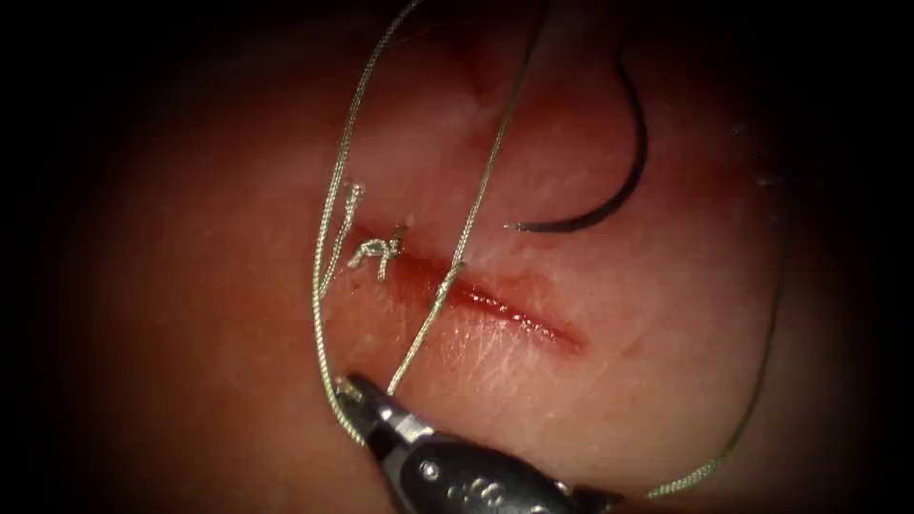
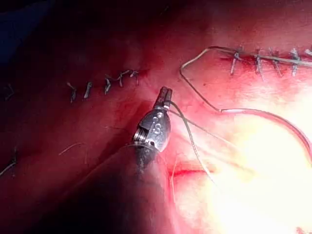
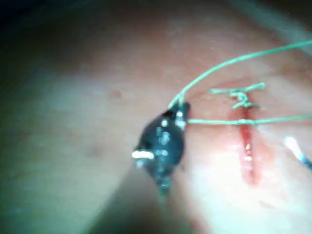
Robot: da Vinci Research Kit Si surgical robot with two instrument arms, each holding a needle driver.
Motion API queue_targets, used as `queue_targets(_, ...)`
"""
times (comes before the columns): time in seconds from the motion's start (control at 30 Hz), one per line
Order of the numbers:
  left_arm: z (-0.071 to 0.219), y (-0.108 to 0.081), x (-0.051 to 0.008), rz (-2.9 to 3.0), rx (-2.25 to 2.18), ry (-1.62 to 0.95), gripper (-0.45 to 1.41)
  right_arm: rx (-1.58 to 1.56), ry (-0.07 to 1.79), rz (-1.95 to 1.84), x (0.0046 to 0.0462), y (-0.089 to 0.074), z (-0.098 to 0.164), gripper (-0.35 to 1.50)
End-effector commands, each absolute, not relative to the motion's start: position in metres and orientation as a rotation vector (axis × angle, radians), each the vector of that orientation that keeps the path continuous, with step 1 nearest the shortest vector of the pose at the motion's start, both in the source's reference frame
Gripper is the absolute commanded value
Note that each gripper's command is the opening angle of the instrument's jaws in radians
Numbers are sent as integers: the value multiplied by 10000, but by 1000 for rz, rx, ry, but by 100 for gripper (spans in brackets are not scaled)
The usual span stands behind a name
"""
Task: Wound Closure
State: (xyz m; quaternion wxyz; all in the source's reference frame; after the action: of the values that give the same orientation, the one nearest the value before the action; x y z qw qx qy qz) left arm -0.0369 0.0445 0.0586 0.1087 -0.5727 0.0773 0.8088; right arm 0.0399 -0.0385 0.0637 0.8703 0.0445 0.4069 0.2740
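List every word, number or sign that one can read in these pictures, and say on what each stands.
Engraved marks on the metal body behind the right claw: too small to read in the endoscope view.
"S": perhaps one mark on the left claw's body in the left wrist view; not certain.
Tissue, thread, needle: no text on them.

Showing two tools (image 1: 357, 392), one curved needle (image 1: 624, 186), one thread (image 1: 476, 195), several knots (image 1: 376, 249) — and one open cut (image 1: 514, 309) — on one tissue (image 1: 666, 333).
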Motion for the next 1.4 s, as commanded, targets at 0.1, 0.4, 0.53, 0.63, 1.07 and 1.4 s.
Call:
queue_targets(0.1,572,437,-365,2372,-1726,192,-45,112,908,569,403,-373,635,69)
queue_targets(0.4,483,388,-309,2328,-1843,21,-45,229,1020,455,400,-372,571,146)
queue_targets(0.53,458,378,-296,2314,-1860,-17,-45,290,1054,407,389,-372,547,141)
queue_targets(0.63,427,356,-283,2299,-1873,-62,-45,353,1088,352,364,-360,526,128)
queue_targets(1.07,352,257,-264,2244,-1945,-133,-45,332,1020,343,272,-314,527,148)
queue_targets(1.4,326,222,-262,2211,-1970,-118,-45,252,988,378,300,-263,606,-35)
